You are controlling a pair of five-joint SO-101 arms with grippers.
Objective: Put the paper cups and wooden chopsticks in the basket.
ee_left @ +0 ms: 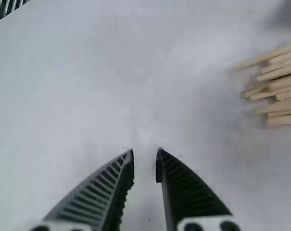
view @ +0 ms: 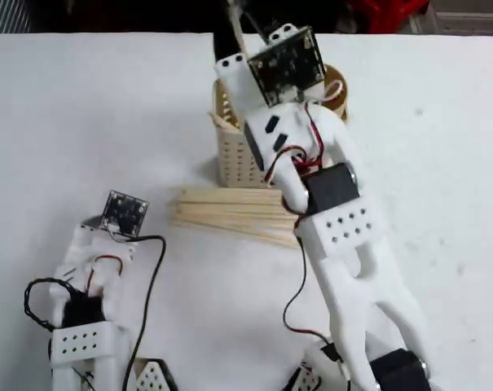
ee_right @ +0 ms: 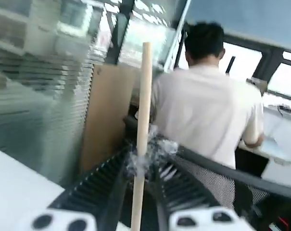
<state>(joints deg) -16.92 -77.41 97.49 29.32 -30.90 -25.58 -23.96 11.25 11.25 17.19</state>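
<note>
High view, held chopstick: the right arm (view: 344, 244) stretched over the basket (view: 234, 159); the single chopstick (view: 236, 23) rose from the right arm's jaws just past the basket's far edge, close to upright.
High view, cup: a paper cup (view: 337, 81) showed behind the arm at the basket's side; whether it sat inside could not be told.
High view, pile: the chopstick pile (view: 226, 210) lay flat on the desk (view: 83, 114) just before the basket, its long axis crosswise, one end under the right arm.
High view, nearer arm: the left arm (view: 87, 277) sat near the pile's free end.
Left wrist view, jaws: the left arm's jaws were slightly parted, empty, low over bare desk.
Left wrist view, pile: the stick ends lay ahead and off to one side, apart from the jaws.
Right wrist view, jaws: the right arm's jaws were clenched on the chopstick's lower part, its long axis crossing them upright.
Coming move: the drop probably hinged on the stick's lower end standing over the basket's opening.
</note>
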